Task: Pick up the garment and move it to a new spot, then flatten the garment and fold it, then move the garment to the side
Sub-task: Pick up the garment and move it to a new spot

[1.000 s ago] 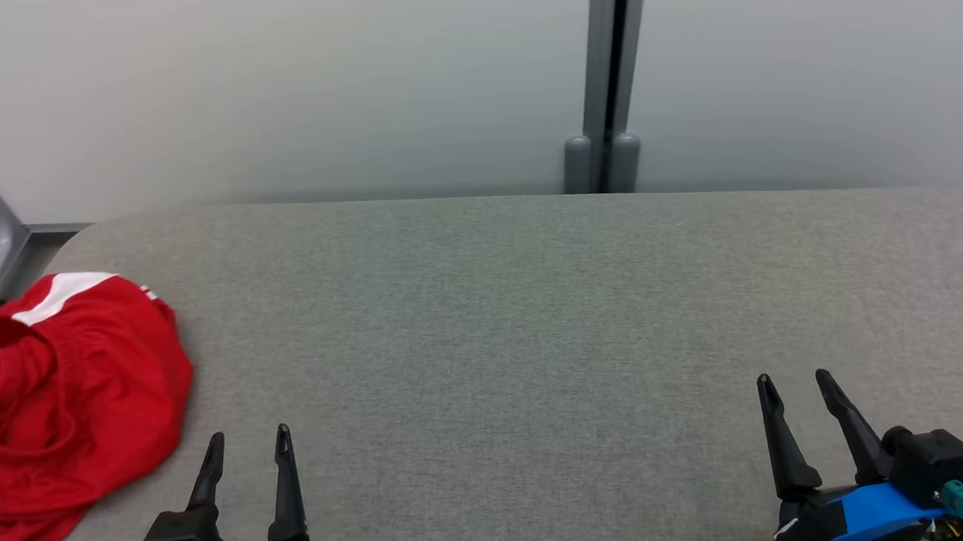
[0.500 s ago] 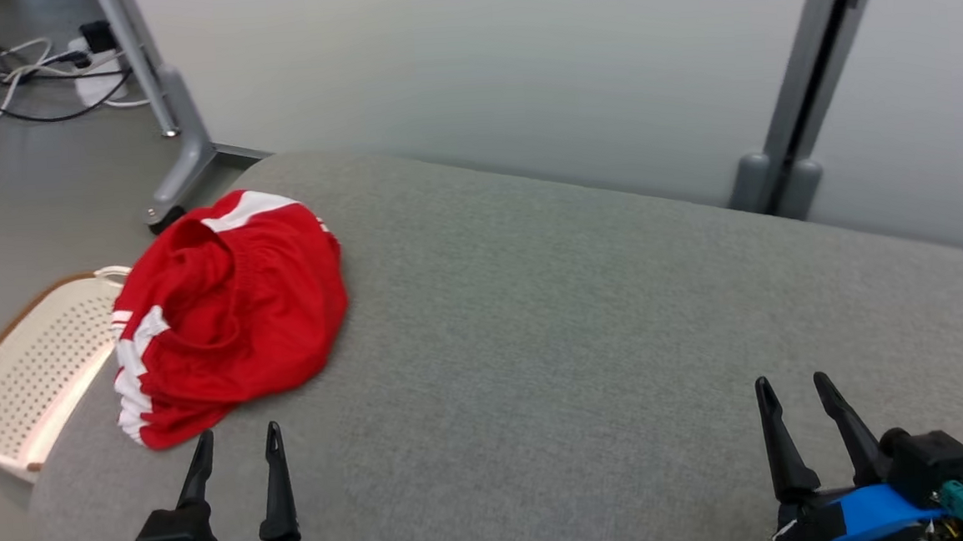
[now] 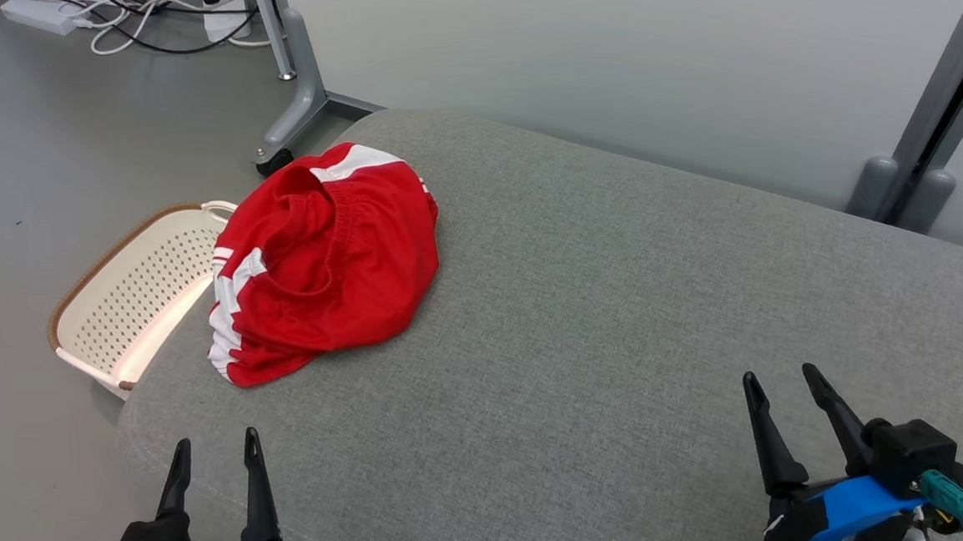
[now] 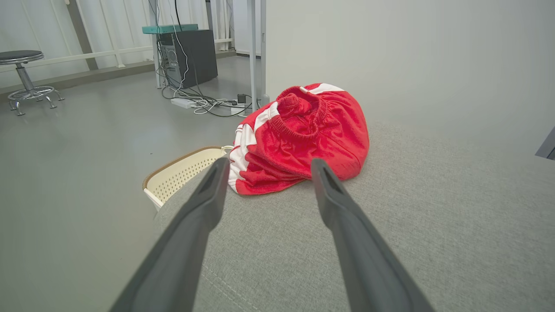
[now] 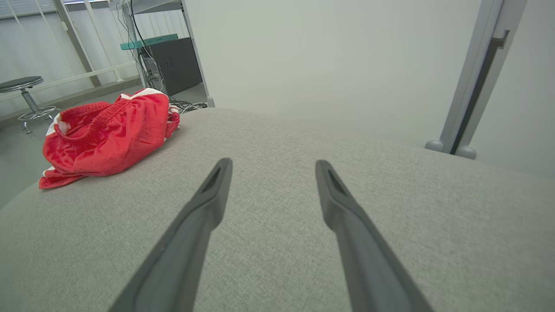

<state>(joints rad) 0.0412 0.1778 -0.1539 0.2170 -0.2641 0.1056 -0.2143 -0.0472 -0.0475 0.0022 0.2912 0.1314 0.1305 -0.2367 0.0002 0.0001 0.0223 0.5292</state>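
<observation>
Head view, nearest edge first: left gripper (image 3: 216, 439) at the lower left, both dark fingers spread wide, nothing between them, poised over the front left corner of the grey padded surface (image 3: 585, 331). At the lower right, right gripper (image 3: 779, 373), likewise spread wide and empty, over bare grey cloth. Well apart from each other, neither in contact with the garment (image 3: 326, 263).

Farther in, by the left edge of the surface: red garment with white stripes, crumpled in a loose heap, elastic waistband turned up and gaping. Ahead of the left gripper and slightly to its right; far off to the left of the right gripper.

Just past the left edge, down on the floor: a cream perforated basket (image 3: 127, 288) with a brown rim, partly hidden by the surface and the heap. Behind that, a grey stand leg (image 3: 297, 106) on a caster, then a tangle of cables (image 3: 140, 19). At the far right, a grey post (image 3: 937, 130) against the pale wall.

Left wrist view, beyond the heap: a dark computer tower (image 4: 190, 54), and a round stool (image 4: 21, 56) far back on the left.
</observation>
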